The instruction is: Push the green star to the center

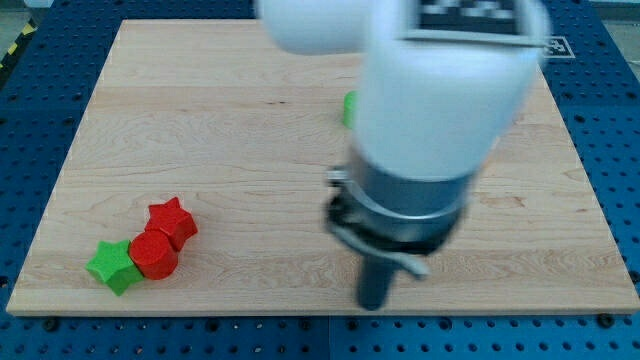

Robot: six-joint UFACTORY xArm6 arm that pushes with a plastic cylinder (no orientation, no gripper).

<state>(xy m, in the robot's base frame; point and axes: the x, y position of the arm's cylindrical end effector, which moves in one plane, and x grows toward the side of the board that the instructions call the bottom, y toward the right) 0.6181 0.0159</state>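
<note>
The green star lies near the board's bottom left corner. It touches a red block, and a red star sits just above and to the right of that. My tip stands near the board's bottom edge, right of the middle, far to the right of the green star. The white arm body fills the upper right of the view. A second green block peeks out at the arm's left edge, mostly hidden.
The wooden board lies on a blue perforated table. The arm hides much of the board's right half.
</note>
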